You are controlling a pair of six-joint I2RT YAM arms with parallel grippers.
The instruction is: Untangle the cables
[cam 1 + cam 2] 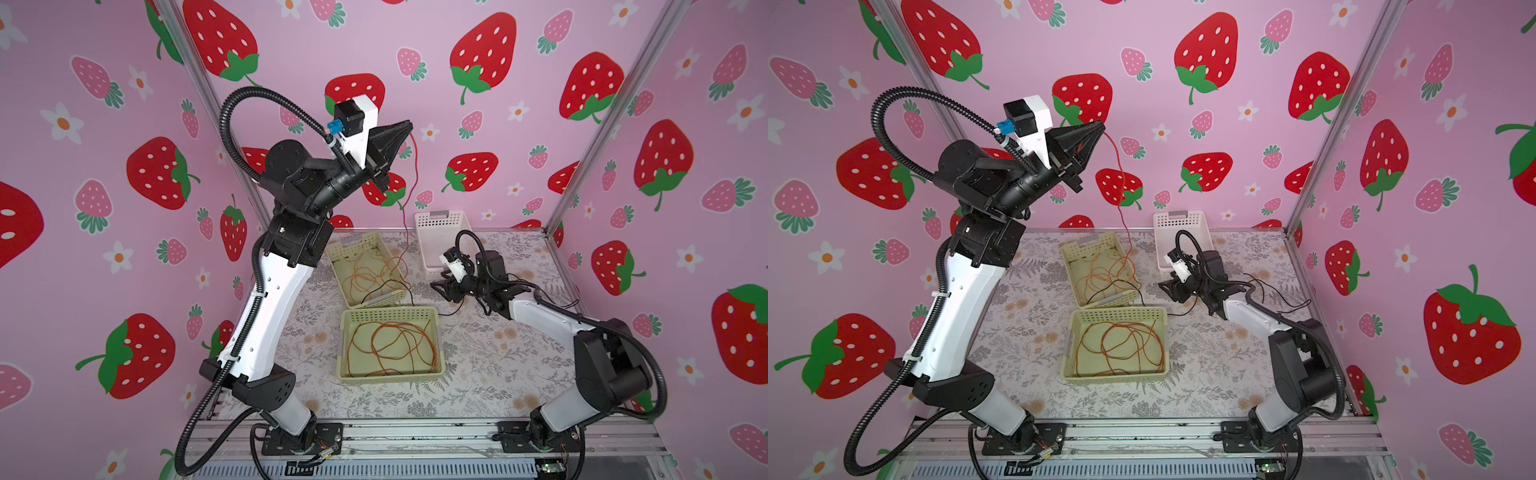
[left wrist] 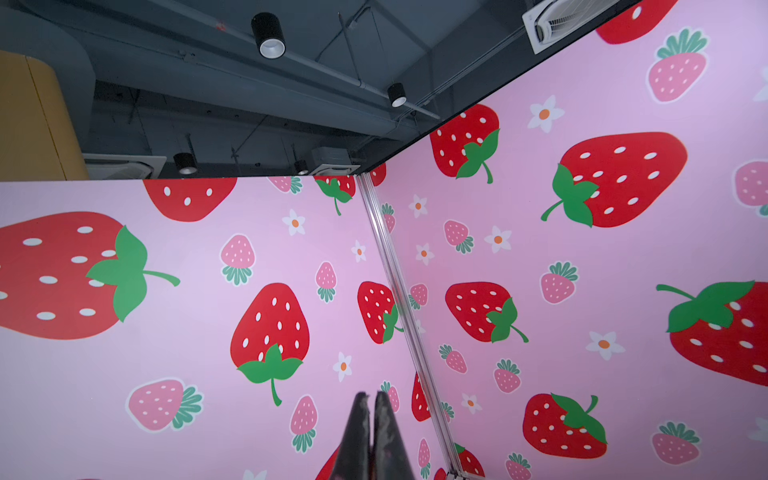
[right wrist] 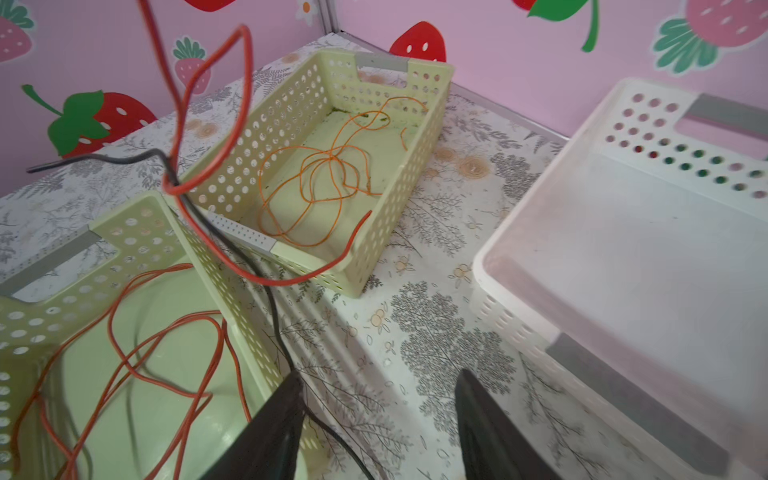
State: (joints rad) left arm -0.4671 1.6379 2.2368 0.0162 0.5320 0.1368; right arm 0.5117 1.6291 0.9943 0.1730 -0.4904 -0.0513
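The left claw (image 1: 408, 124) pinches the red cable (image 1: 417, 166) up high to pull it free from the black cable (image 3: 274, 309) below, so I think the half-open right claw (image 3: 380, 374) beside that black one should grab it.

White-black arms (image 1: 274, 316), ribbed black hoses (image 1: 225, 124)

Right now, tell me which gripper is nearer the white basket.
Right. The right gripper hovers low just beside the white basket; the left gripper is raised high, pinching the red cable.
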